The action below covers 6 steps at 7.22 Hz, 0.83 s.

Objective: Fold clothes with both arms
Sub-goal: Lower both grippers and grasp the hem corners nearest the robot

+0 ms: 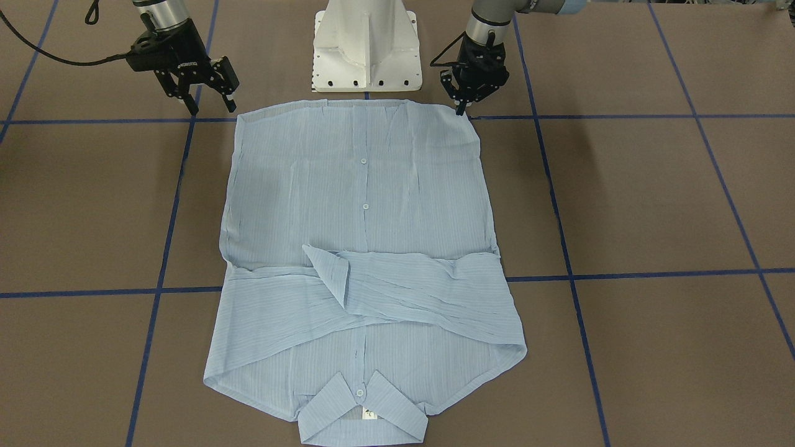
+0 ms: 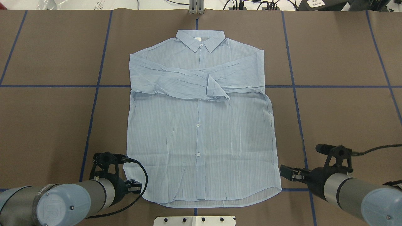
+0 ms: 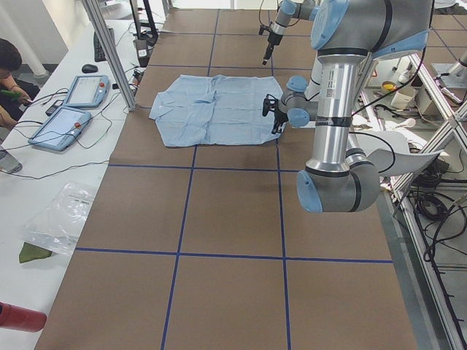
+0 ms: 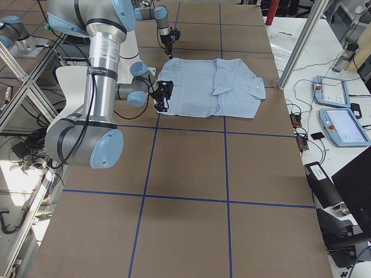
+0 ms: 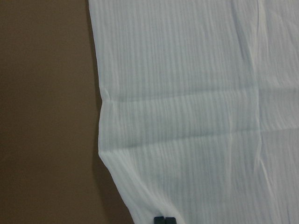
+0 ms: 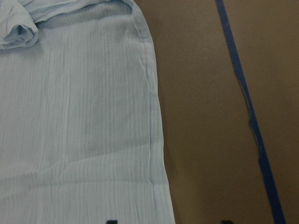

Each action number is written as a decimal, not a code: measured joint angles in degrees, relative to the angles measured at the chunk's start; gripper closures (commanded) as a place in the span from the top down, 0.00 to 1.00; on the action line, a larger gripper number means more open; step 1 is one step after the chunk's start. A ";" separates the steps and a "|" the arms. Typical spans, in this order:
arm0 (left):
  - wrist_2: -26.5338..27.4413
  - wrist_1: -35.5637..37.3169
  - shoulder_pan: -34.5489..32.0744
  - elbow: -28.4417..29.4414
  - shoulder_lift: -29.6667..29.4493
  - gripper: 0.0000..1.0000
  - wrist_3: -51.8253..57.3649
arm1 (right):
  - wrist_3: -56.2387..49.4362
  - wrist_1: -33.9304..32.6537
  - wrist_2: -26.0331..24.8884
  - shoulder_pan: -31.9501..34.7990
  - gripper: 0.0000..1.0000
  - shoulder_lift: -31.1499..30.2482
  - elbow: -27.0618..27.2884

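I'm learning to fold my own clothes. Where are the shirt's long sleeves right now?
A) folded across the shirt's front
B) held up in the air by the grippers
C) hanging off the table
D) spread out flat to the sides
A: both sleeves lie crossed over the front of the shirt, just below the collar.

1. Shirt (image 2: 201, 138): pale blue with fine stripes; buttons (image 2: 198, 125) white.
2. Bench (image 2: 345, 119): brown, gridded with dark-blue tape lines (image 2: 345, 86).
3. Left tool (image 1: 461, 109) and right tool (image 1: 213, 107): black.
4. Left arm (image 2: 62, 201) and right arm (image 2: 351, 188): grey metal, light-blue joint caps, black cables.
5. Base (image 1: 365, 43), far centre: white.
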 measured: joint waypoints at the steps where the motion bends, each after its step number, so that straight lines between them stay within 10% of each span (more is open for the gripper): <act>1: 0.98 0.02 -0.01 -0.43 0.11 0.00 0.00 | 2.03 0.25 -3.10 -2.64 0.62 0.04 -1.19; 6: 2.93 0.08 0.12 -1.11 0.44 0.00 0.00 | 4.95 0.63 -9.96 -8.44 0.50 0.84 -4.90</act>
